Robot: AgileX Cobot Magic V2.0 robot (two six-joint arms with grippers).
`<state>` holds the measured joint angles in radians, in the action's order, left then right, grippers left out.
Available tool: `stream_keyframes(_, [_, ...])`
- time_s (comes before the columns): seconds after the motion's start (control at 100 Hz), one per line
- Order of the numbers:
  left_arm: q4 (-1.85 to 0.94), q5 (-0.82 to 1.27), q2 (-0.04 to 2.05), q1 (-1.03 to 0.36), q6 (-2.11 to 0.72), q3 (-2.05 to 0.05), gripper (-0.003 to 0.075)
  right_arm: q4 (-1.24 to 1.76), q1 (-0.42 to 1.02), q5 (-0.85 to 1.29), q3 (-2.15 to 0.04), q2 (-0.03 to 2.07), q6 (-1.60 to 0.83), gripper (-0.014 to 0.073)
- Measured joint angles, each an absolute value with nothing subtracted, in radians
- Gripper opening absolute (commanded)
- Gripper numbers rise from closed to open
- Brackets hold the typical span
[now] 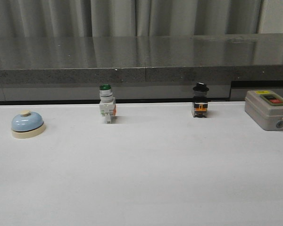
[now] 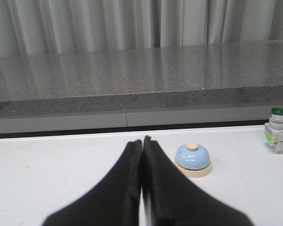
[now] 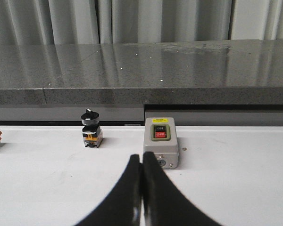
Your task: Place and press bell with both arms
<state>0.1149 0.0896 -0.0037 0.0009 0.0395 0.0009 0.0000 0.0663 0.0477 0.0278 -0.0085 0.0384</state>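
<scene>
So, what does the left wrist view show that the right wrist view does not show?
Only the left wrist view shows the bell, the left gripper, shut, and the green-capped switch's cap. Only the right wrist view shows the black-knob switch, the grey box with its red button, and the right gripper, shut. Both show the white table, the grey stone ledge and the curtain.

White surface (image 1: 146,179), carrying four items in a row near its back edge: bell (image 1: 27,124) far left; green-capped switch (image 1: 106,104); black-knobbed switch (image 1: 200,100); grey box (image 1: 269,110) far right, all well apart
</scene>
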Motion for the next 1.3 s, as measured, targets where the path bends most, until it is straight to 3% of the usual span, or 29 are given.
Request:
stream_keyframes(0.54, [0.113, 0.092, -0.004, 0.001, 0.040, -0.001, -0.0020, 0.000, 0.066, 0.048, 0.028, -0.008, 0.038, -0.0060])
stream_keyframes(0.74, [0.075, 0.209, 0.029, 0.001, 0.040, -0.099, -0.0020, 0.000, 0.066, 0.048, 0.028, -0.008, 0.038, -0.0060])
stream_keyframes(1.01, [0.032, 0.499, 0.350, 0.001, 0.040, -0.434, -0.0020, 0.000, 0.066, 0.048, 0.028, -0.008, 0.038, -0.0060])
stream_keyframes(1.3, [0.029, 0.672, 0.703, 0.001, 0.040, -0.757, -0.0020, 0.000, 0.066, 0.048, 0.028, -0.008, 0.038, -0.0060])
